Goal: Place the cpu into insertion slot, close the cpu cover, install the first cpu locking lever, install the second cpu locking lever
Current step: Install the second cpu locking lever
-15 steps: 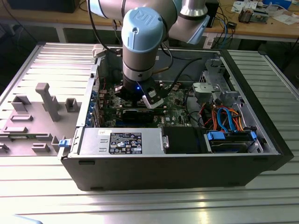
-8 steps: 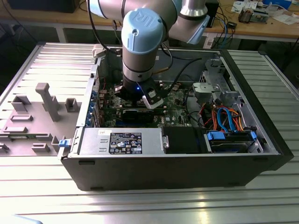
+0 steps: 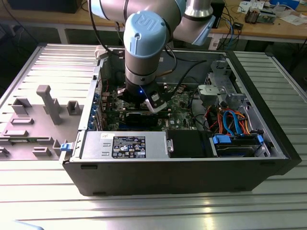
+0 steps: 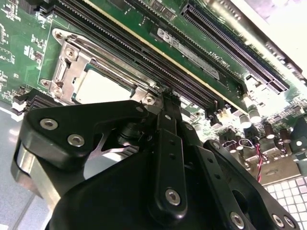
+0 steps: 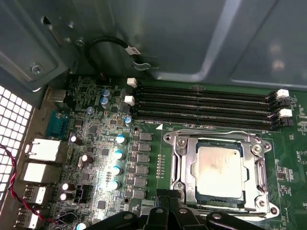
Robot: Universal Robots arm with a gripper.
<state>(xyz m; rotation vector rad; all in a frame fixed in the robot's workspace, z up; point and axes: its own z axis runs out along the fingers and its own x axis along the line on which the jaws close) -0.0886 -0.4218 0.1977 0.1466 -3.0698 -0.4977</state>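
Observation:
The cpu [image 5: 219, 171] lies flat in the insertion slot [image 5: 266, 207], its silver top showing through the window of the cpu cover [image 5: 184, 165], which is folded down over it. A thin wire lever [image 5: 211, 134] runs along the socket's side nearest the memory slots. My gripper [image 5: 171, 199] is shut, its black fingertips close together at the socket's corner beside a second bank of memory slots. In the second wrist view the gripper [image 4: 169, 98] tapers to a tip beside the cover [image 4: 72, 62] and the cpu [image 4: 100, 88]. In the exterior view the gripper [image 3: 143, 101] reaches down into the open computer case [image 3: 177, 167].
Long black memory slots [image 5: 206, 108] lie beside the socket. Capacitors [image 5: 117, 155] and rear ports [image 5: 43, 151] crowd one side of the board. A black cable [image 5: 110, 45] loops on the case wall. The power supply [image 3: 124, 143] and a drive bay [image 3: 237, 143] line the case's front.

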